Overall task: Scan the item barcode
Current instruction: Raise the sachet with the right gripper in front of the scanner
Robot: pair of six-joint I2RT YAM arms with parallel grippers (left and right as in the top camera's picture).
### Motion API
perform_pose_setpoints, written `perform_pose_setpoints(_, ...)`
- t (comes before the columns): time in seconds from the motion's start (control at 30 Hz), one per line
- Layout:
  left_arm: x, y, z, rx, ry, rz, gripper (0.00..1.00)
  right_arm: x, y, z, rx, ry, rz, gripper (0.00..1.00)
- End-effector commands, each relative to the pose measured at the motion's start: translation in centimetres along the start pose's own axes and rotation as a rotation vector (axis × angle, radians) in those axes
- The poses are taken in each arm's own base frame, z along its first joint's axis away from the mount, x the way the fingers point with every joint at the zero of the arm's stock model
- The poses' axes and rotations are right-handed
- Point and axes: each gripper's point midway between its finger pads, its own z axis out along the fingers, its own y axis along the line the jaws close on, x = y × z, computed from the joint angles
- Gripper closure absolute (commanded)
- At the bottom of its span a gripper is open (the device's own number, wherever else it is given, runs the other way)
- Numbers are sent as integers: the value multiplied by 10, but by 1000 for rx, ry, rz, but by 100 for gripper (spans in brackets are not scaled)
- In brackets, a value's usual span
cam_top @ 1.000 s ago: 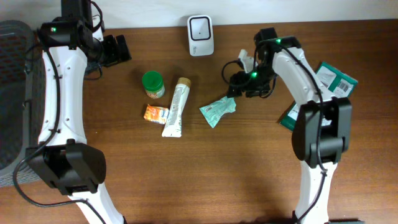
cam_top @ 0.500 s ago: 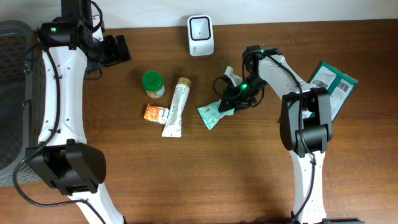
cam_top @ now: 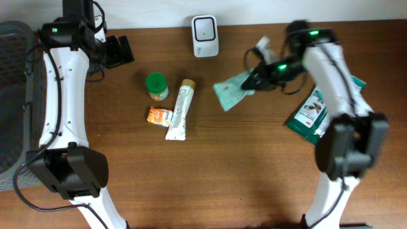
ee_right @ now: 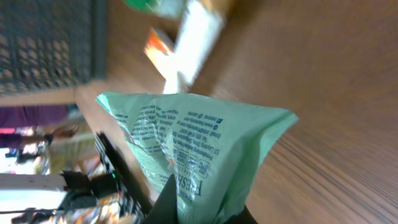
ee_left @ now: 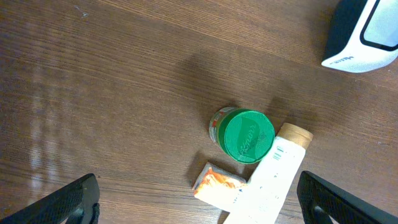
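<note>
My right hand [cam_top: 255,77] is pressed together on one edge of the green packet [cam_top: 231,90], pinching the film between the fingers. In the wrist view the packet [ee_right: 199,149] fans out from the pinch with its printed face toward the camera. It appears to hang clear of the surface [cam_top: 254,172], between my hand and the white scanner [cam_top: 205,27], which stands near the back edge.

I judge the packet to be light, thin and floppy. It creases where I hold it and droops away from the grip, so it will swing and fold if I move quickly. The film looks smooth and could slide out of a shallow pinch, so a hold deep on the sealed edge is the safe one. My fingers should also keep off the printed panel. I cannot make out a barcode among the small print from here. A curled or wrinkled face may not read, so the packet should hang flat toward the scanner window.

My left hand [cam_top: 121,51] is spread wide and empty, off at the far left of the surface. Below it lie a green-lidded jar [cam_top: 156,84], a white tube [cam_top: 180,109] and an orange sachet [cam_top: 159,116], close together.
</note>
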Motion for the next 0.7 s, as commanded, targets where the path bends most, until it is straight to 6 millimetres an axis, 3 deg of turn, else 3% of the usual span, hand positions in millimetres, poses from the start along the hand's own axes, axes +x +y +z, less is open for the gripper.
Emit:
perform_pose_setpoints(0.0,-3,1,-7,-4,-19,5,1,-1,39,-53,-12,-119,-50,96)
perform_pose_setpoints(0.13,-3,1,-7,-3,-19,5,1,15,57,-85,4,-159,-40,96)
perform_pose_setpoints(0.3,-3,1,-7,-3,-19,5,1,15,63,-87,19,-170,-68,96)
perform_pose_setpoints(0.4,-3,1,-7,-3,-19,5,1,-6,61,-64,169,-180,-133,96)
perform_pose_setpoints(0.43,-3,1,-7,-4,-19,5,1,-22,55,-55,303,-216,-153,96)
perform_pose_setpoints(0.53,-3,1,-7,-4,-19,5,1,-56,68,-38,476,-308,-285,96)
perform_pose_setpoints(0.67,-3,1,-7,-4,-19,5,1,-112,72,-39,803,-523,-396,96)
